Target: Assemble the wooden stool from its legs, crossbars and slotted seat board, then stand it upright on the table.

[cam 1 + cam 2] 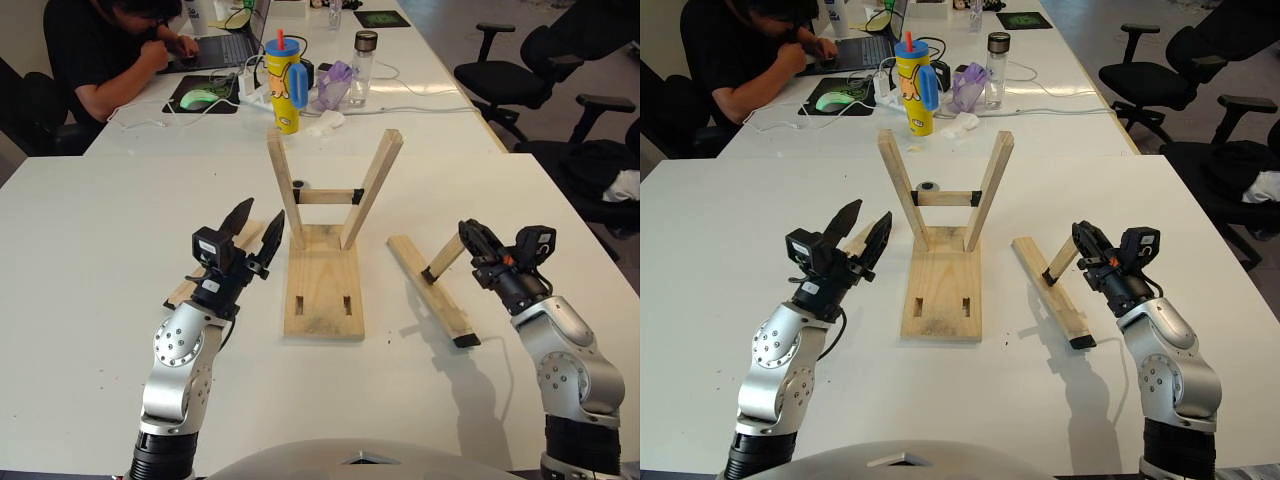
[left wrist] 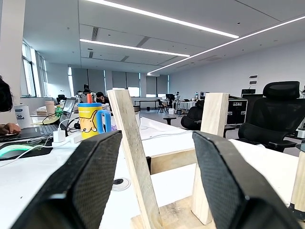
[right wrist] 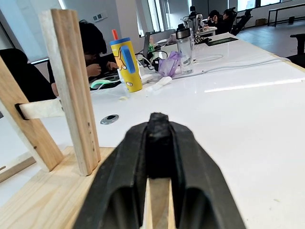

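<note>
Two legs [image 1: 285, 190] stand tilted in far end of seat board [image 1: 325, 300], joined by crossbar [image 1: 327, 197]. Board lies flat mid-bench [image 1: 90, 250], two slots showing at near end. Left end effector [image 1: 262, 212] hovers just left of board, fingers spread wide, gripping nothing, above loose wooden piece [image 1: 181, 292]. Right end effector [image 1: 467, 237] clamped on second crossbar [image 1: 446, 256], which angles up from third leg [image 1: 440, 300] lying flat right of board.

Head stereo pair looking down over table [image 1: 100, 220], wrist cameras low, facing legs [image 2: 136, 157]
</note>
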Controlling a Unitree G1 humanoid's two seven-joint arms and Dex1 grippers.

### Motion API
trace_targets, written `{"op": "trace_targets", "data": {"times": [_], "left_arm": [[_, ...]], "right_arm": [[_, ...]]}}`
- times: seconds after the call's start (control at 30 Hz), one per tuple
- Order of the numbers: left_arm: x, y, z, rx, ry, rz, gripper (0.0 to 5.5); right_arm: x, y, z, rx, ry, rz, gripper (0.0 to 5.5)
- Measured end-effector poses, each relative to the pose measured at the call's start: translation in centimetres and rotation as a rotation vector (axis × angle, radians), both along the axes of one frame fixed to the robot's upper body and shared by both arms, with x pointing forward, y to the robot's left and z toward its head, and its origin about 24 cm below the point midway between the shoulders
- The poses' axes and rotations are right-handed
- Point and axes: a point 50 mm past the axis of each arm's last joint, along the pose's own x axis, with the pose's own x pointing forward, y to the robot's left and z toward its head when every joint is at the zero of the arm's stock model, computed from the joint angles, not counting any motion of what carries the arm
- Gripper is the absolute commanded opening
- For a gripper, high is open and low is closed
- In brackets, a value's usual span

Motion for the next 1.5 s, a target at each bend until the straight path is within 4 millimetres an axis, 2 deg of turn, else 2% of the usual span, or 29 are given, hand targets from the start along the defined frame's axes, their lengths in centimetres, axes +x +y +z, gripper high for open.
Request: {"op": "trace_targets", "data": {"times": [0.57, 0.87, 1.1, 1.4, 1.43, 1.5], "left_arm": [[0.3, -0.2, 0.0, 0.003, 0.002, -0.012, 2.74], [0.3, -0.3, -0.1, 0.006, 0.007, -0.017, 2.74], [0.4, -0.4, -0.1, 0.017, 0.003, -0.018, 2.74], [0.4, -0.6, -0.2, 0.018, 0.006, -0.017, 2.74], [0.5, -0.6, -0.3, 0.019, 0.008, -0.017, 2.74], [0.5, -0.7, -0.4, 0.021, 0.012, -0.018, 2.74]], "right_arm": [[0.2, 0.5, -0.9, -0.091, -0.043, -0.013, 0.46], [-1.7, 1.9, -3.2, -0.147, -0.120, -0.057, 0.46], [-0.3, 2.9, -3.0, -0.189, -0.121, -0.035, 0.46], [0.6, 3.0, -2.7, -0.217, -0.109, -0.026, 0.46], [0.8, 3.0, -2.6, -0.217, -0.110, -0.027, 0.82], [0.9, 2.8, -2.7, -0.219, -0.088, -0.032, 1.05]]}}
